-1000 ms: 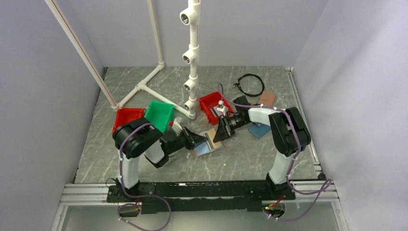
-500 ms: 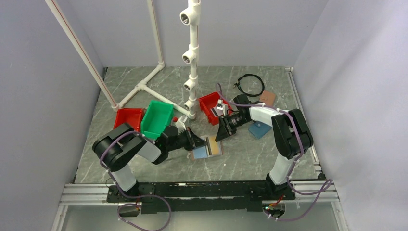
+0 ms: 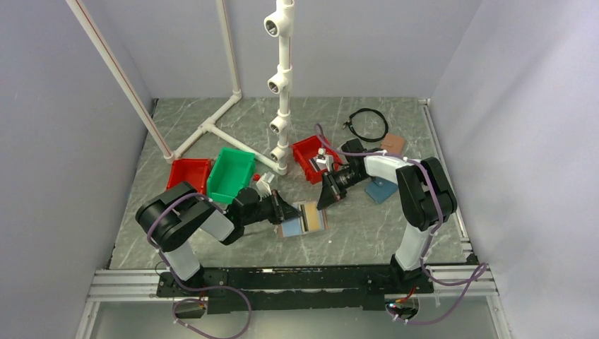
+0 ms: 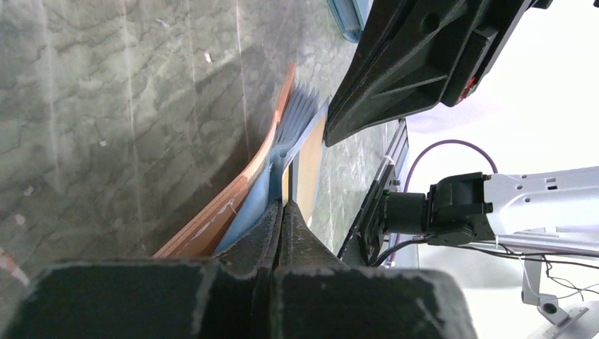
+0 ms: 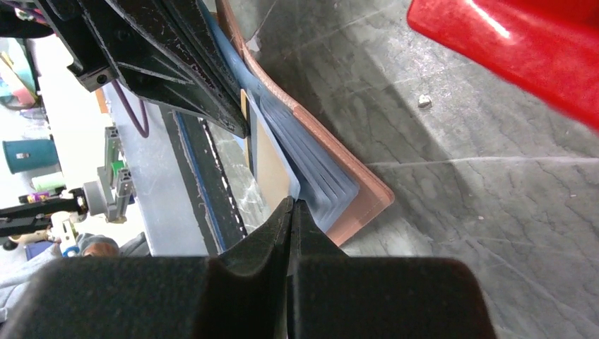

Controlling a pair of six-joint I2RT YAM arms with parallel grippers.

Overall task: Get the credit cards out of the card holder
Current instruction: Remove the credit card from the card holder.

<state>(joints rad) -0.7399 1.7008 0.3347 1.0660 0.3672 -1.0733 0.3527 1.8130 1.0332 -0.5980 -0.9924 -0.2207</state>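
Note:
The card holder (image 3: 291, 226) lies open on the table, pinkish-tan outside, light blue inside, with a gold-tan card (image 3: 317, 217) on its right half. My left gripper (image 3: 284, 212) is shut near the holder's middle. In the left wrist view the shut jaws (image 4: 284, 205) pinch a thin edge of the holder (image 4: 240, 180). My right gripper (image 3: 327, 200) meets the holder's far right corner. In the right wrist view its shut jaws (image 5: 291, 202) pinch the gold-tan card (image 5: 272, 159) beside the blue pockets of the holder (image 5: 321, 173). Other cards show in the red bin behind the right gripper.
A red bin (image 3: 311, 157) sits just behind the right gripper, and it also shows in the right wrist view (image 5: 523, 49). A green bin (image 3: 232, 173) and a second red bin (image 3: 188, 174) stand left. A white pipe stand (image 3: 282, 106), black cable loop (image 3: 369, 124), brown wallet (image 3: 393, 145) and teal-blue wallet (image 3: 381, 191) lie behind.
The left arm's elbow has swung left and low. The holder has slid slightly toward the near edge and turned more level. The left gripper stays shut near the holder's middle, and the right has shut at its edge.

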